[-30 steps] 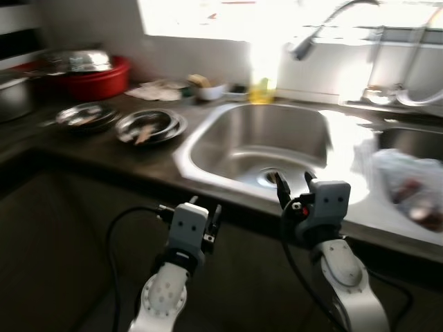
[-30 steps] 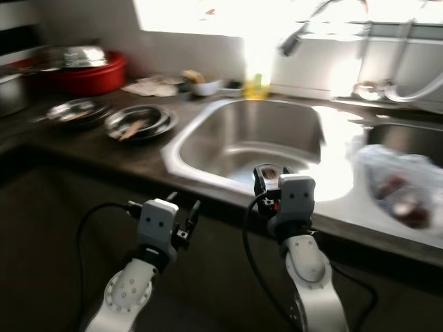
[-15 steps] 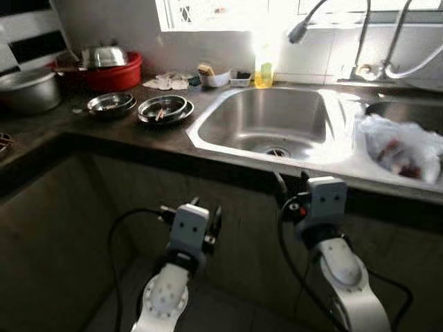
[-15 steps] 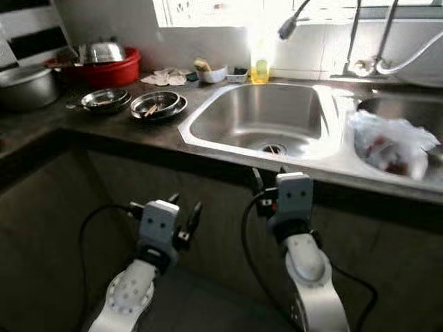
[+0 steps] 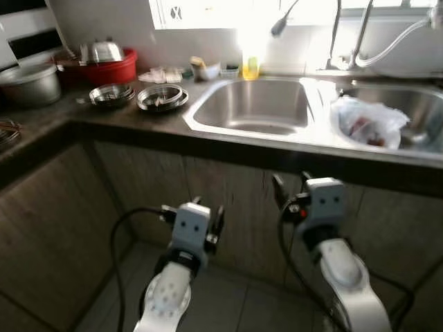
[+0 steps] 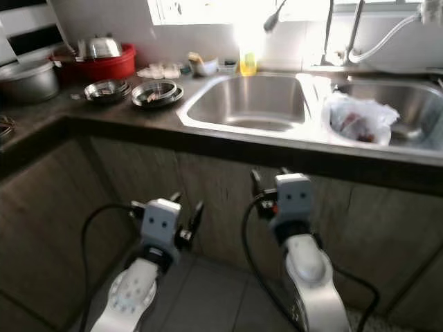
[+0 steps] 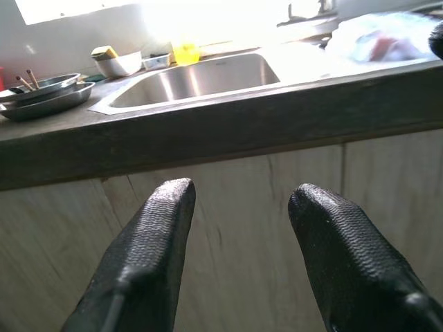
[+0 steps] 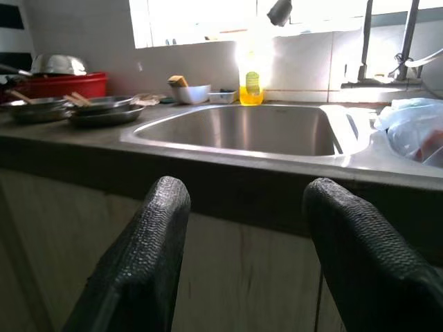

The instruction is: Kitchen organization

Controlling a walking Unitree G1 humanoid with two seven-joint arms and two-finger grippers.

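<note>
Standing back from the counter [image 5: 104, 124], the robot is holding both arms in front of the cabinet fronts. From the head views, the left gripper [image 5: 193, 207] and the right gripper [image 5: 291, 185] are hanging back from the counter's front edge, each with its fingers apart and nothing between them. Two steel plates [image 5: 162, 97] are sitting near the sink's [image 5: 256, 104] left rim, with a red basin [image 5: 104, 68] at the back left corner and a grey pot [image 5: 29, 81] at the far left end. A plastic bag [image 5: 365, 123] is lying in the second basin [image 5: 408, 114], on the right.

The left wrist view is looking at the counter's front edge; the fingers [image 7: 149, 235] are standing spread, and a white bowl [image 7: 118, 64] and a yellow bottle [image 7: 185, 52] are showing along the back ledge.

The right wrist view is facing the sink head on, fingers [image 8: 149, 235] parted, the stacked plates [image 8: 100, 111] lying off toward the counter's left end.

Judged risk: both grippers are sitting only slightly higher than the counter top, so lowering them while stepping forward could strike the front edge. Glare from the window is washing out the back ledge, which could spoil aim at the small items there.
</note>
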